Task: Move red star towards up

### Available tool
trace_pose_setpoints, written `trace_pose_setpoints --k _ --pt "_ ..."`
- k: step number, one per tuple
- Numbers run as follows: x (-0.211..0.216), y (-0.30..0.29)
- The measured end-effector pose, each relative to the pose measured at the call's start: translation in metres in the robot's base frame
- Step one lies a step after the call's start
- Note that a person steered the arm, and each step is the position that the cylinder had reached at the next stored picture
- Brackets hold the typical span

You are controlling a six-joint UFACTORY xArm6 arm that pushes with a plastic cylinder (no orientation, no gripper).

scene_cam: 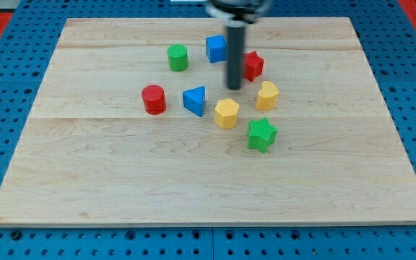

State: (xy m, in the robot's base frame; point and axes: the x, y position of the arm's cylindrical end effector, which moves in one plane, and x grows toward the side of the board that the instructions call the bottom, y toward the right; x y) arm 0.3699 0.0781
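Note:
The red star (253,66) lies on the wooden board (85,166) near the view's top, right of centre. My dark rod comes down from the top of the view and my tip (234,88) sits just left of and slightly below the red star, close to it; the rod hides the star's left edge. A blue cube (216,48) is up and left of the rod. A yellow block (268,94) lies just below the red star.
A green cylinder (178,57), a red cylinder (153,99), a blue triangle (194,100), a yellow hexagon (226,113) and a green star (261,134) ring the board's middle. A blue pegboard (6,144) surrounds the board.

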Motion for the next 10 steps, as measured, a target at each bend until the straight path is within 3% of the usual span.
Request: trace_pose_setpoints --k 1,3,5,6,7,8,9,10 --pt "-0.016 0.039" --pt "0.054 0.042" --pt "-0.049 0.035" --pt "-0.038 0.028" --pt "-0.001 0.043" --pt "0.017 0.011" --pt "-0.009 -0.035" --pt "-0.023 -0.018"
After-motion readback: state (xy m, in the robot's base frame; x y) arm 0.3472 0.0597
